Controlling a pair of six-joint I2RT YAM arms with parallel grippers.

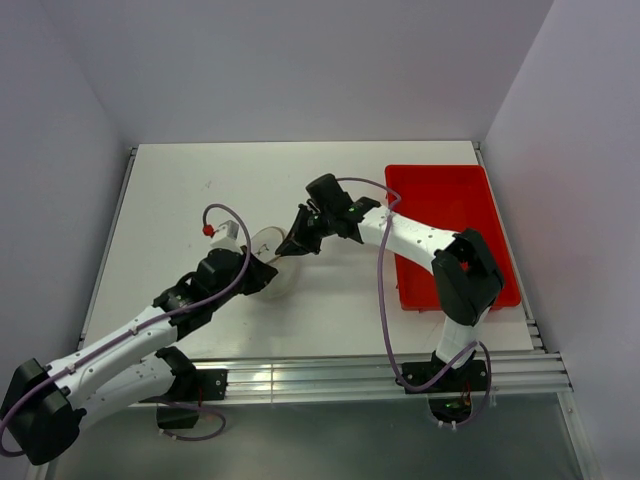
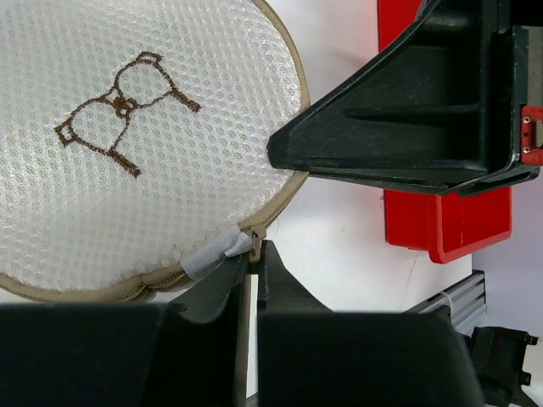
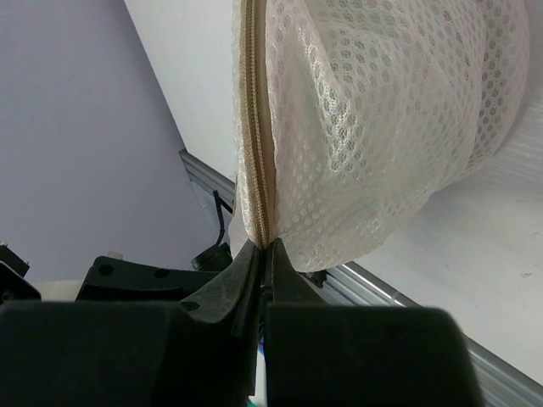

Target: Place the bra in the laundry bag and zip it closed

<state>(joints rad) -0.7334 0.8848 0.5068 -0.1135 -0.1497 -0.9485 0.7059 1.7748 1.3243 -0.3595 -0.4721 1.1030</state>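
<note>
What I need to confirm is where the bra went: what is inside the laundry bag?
The laundry bag shows only pale layered mesh; no bra can be told apart inside. Its zipper looks closed where visible, so the contents are covered.

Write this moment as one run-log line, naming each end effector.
left end effector: shut on zipper tab of cream round mesh laundry bag | right end effector: shut on its zipper seam

The laundry bag (image 2: 153, 170) was cream honeycomb mesh cloth, matt (its zipper tape (image 3: 254, 127) a tan woven band). The tray (image 1: 450, 190) was glossy red plastic, the fingers (image 2: 399, 119) matt black plastic, the tabletop (image 1: 200, 190) smooth matt white.
</note>
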